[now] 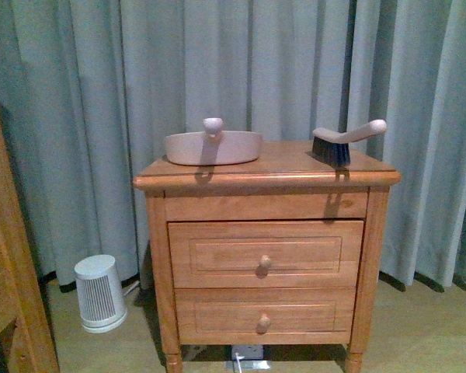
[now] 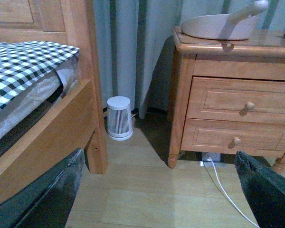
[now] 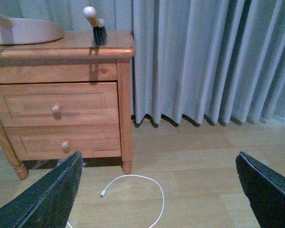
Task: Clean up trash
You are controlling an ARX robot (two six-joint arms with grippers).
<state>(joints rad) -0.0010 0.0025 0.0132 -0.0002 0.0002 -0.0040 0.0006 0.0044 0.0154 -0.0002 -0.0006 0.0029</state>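
Note:
The trash is out of view in all three frames. A pale pink dustpan [image 1: 213, 148] and a hand brush [image 1: 342, 144] with dark bristles rest on top of the wooden nightstand [image 1: 264, 249]. Neither arm shows in the front view. In the left wrist view my left gripper [image 2: 159, 190] is open over bare wood floor, with the nightstand [image 2: 237, 114] and the dustpan [image 2: 218, 26] beyond it. My right gripper [image 3: 159, 190] is also open, held up well in front of the nightstand, with nothing between its fingers. The brush [image 3: 97, 28] shows on the nightstand's corner.
A small white ribbed appliance [image 1: 99, 293] stands on the floor left of the nightstand. A wooden bed frame [image 2: 47, 133] with black-and-white checked bedding [image 2: 23, 61] is to the left. A white cable [image 3: 152, 190] loops on the floor. Grey curtains [image 1: 311, 62] hang behind.

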